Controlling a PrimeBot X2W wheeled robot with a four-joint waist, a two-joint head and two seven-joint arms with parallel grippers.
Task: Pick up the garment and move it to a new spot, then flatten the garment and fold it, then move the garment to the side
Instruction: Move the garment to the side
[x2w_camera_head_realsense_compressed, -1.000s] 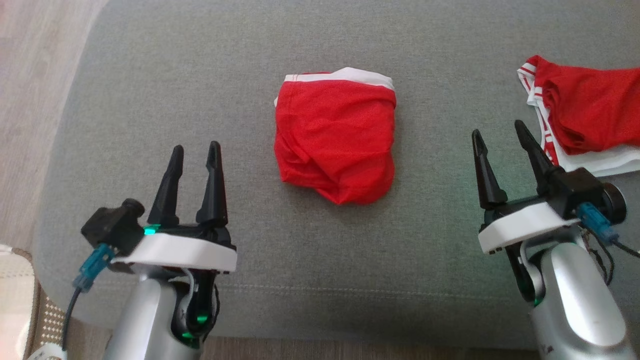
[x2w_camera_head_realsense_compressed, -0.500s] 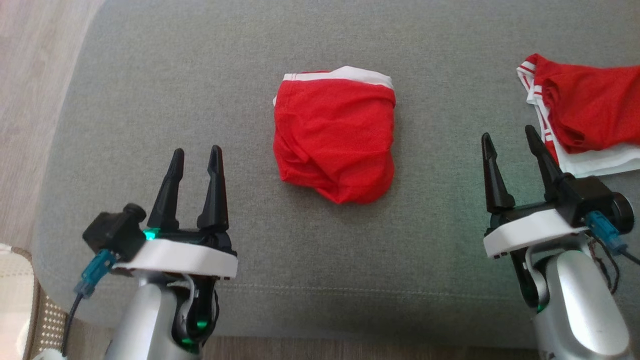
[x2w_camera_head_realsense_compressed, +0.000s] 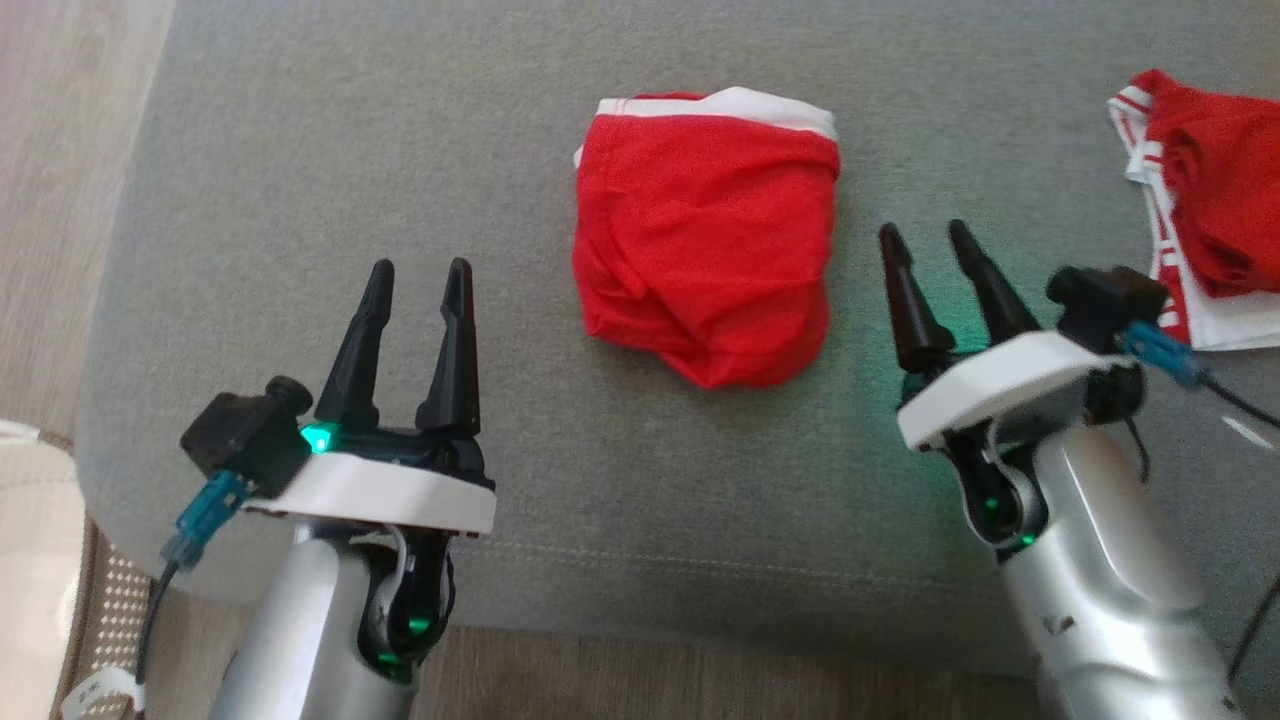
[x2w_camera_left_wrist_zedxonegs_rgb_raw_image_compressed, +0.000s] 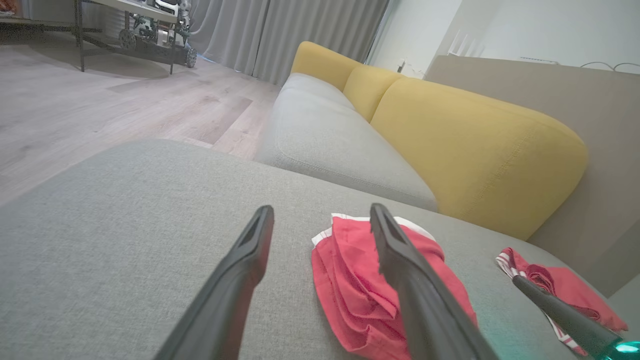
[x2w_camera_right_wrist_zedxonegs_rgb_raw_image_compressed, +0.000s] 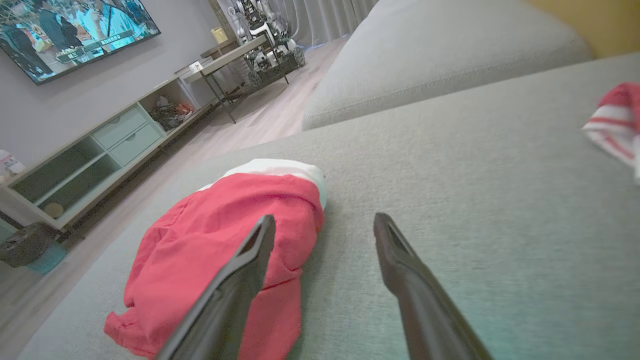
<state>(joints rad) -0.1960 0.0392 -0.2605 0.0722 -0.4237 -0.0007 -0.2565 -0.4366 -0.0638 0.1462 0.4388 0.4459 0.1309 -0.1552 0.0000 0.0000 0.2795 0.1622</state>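
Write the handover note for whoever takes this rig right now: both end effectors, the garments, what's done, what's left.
The left end effector is open and empty, over the grey cushion, left of the red garment.
The right end effector is open and empty, just right of it, not touching.
The red garment lies mid-cushion in a compact bundle, white waistband at the far edge; a second garment lies at the cushion's right end.
Done: it looks folded.
Left: probably grasp it and move it to the side.

head cam up high, looking down on grey cushion (x2w_camera_head_realsense_compressed: 300, 150); both wrist cams low, skimming it, sharing red garment (x2w_camera_head_realsense_compressed: 705, 235) mid-cushion
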